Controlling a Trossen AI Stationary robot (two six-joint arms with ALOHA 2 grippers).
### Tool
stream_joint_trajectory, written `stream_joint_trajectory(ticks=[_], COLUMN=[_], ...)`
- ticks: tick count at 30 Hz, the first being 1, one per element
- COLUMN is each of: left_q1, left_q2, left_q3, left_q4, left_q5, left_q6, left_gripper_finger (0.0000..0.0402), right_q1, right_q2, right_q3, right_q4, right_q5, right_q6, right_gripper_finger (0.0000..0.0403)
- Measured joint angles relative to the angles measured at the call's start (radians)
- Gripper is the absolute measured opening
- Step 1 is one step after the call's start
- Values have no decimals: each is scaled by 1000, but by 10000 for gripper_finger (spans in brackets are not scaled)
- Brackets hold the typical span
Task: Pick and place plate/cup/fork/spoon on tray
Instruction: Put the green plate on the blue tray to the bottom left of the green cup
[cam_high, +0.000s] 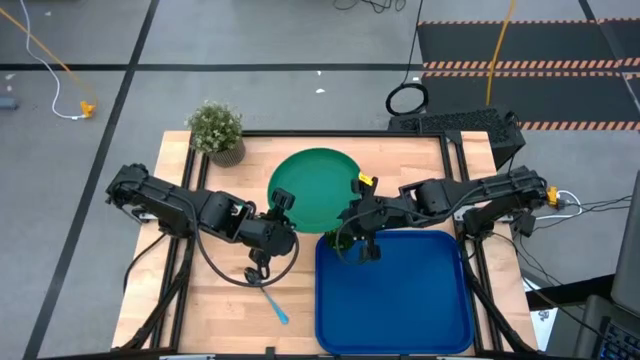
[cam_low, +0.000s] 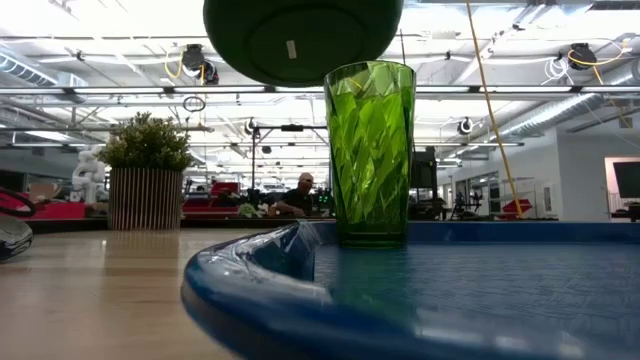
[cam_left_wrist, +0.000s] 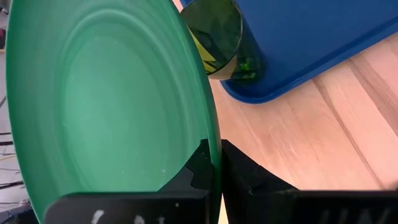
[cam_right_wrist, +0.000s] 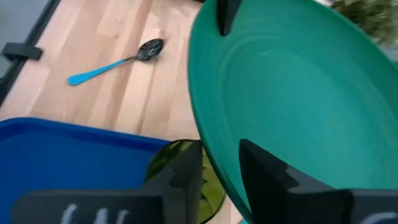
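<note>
Wooden tabletop seen under both arms. Round dark-green plate held aloft, rim pinched by left gripper, right gripper closing around it. Translucent green tumbler stood on bright-blue rectangular tray, directly below right gripper. Risk judged: tumbler toppled if plate is lowered onto it.

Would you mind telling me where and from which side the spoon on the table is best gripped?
Grip the spoon around the middle of its light-blue handle, coming straight down from above with the fingers across it. It lies flat on the bare wooden table, clear of the tray, so nothing blocks a top approach. The handle is slender and straight; the dark bowl looks rounded and likelier to slip.
</note>
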Motion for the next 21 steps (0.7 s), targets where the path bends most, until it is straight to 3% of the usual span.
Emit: stream_joint_trajectory(ticks=[9, 16, 21], left_q1=[1, 1, -10], left_q2=[0, 0, 0], left_q3=[-1, -1, -1], left_q4=[27, 31, 56], left_q5=[-21, -91, -184], left_q6=[14, -33, -76], left_gripper_finger=[20, 31, 115], right_q1=[1, 1, 2], right_q2=[8, 8, 7], right_q3=[0, 0, 0], right_q4=[-5, -6, 7], right_q5=[-49, -44, -42], right_q6=[6, 22, 56], right_gripper_finger=[28, 13, 10])
